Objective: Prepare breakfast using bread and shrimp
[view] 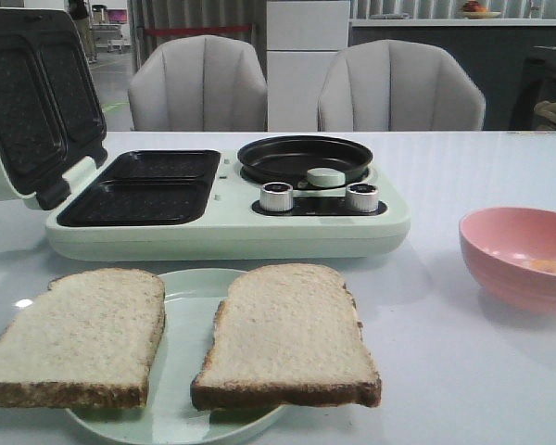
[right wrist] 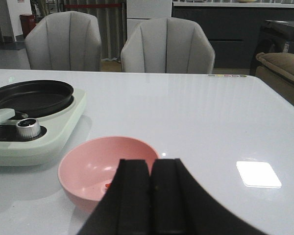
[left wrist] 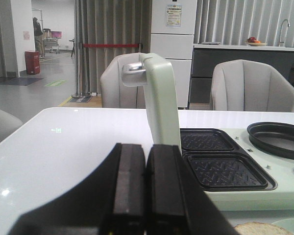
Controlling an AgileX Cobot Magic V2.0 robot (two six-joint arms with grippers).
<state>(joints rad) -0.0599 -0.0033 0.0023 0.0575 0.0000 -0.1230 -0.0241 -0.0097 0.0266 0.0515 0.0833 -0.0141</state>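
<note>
Front view: two slices of bread [view: 181, 338] lie side by side on a pale plate [view: 190, 417], just before the open sandwich maker [view: 227, 218]; a pink bowl [view: 519, 255] holding something pale orange, likely shrimp, sits apart.

Left wrist view: the left claw [left wrist: 146, 188], clenched and empty, has a bread edge [left wrist: 259, 228] just beside it.

Right wrist view: the right claw [right wrist: 151, 193], clenched, has the bowl ahead and to its left.

A white table [view: 463, 371] is carrying a pale green breakfast maker [view: 227, 218] with its lid open, a pale green plate [view: 181, 371] lying in front of it, and a pink bowl [view: 519, 255] sitting off to the right
</note>
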